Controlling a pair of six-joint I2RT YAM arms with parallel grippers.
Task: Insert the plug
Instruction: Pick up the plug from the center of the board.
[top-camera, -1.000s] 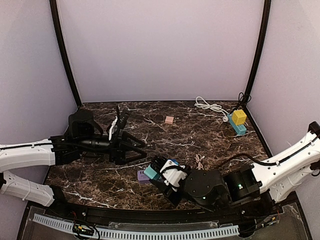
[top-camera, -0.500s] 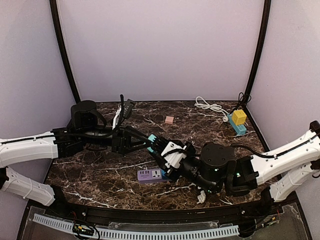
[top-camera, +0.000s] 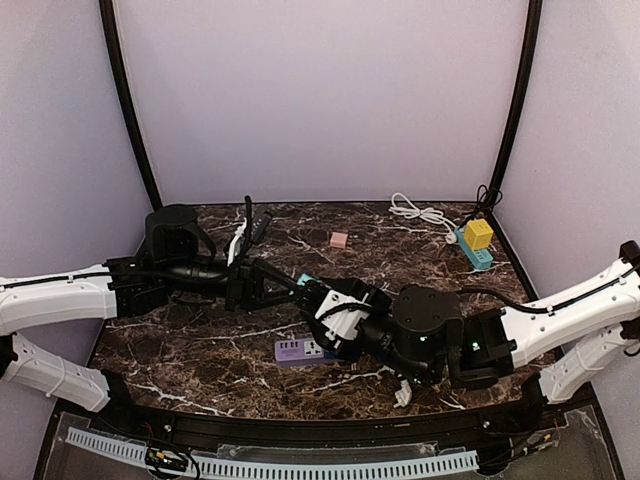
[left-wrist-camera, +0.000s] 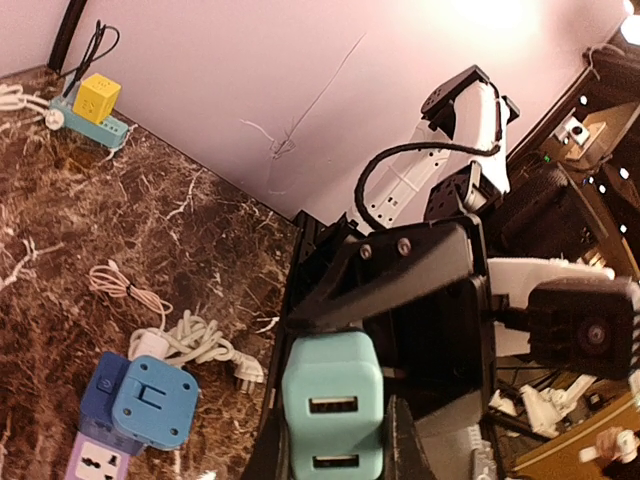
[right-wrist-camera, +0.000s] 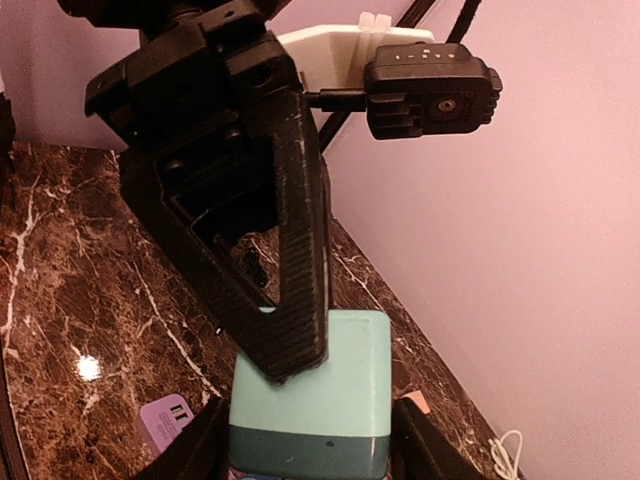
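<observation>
Jaws of the left gripper (left-wrist-camera: 335, 452) and right gripper (right-wrist-camera: 310, 448) both pinch one teal USB charger (left-wrist-camera: 332, 400) above the table (top-camera: 180, 350).

A mint-green rounded plastic plug cube (right-wrist-camera: 318, 395) sits low between the right gripper's black fingers (right-wrist-camera: 203, 445). The left gripper's black fingers (right-wrist-camera: 295, 300) reach down from above, tips pressed on its upper left corner, over the brown marble desk (right-wrist-camera: 60, 270).

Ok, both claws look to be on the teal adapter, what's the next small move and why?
Probably open the right claw and back it off: the left claw is clamped across the teal adapter too, so it could carry it alone to the purple power strip.
</observation>
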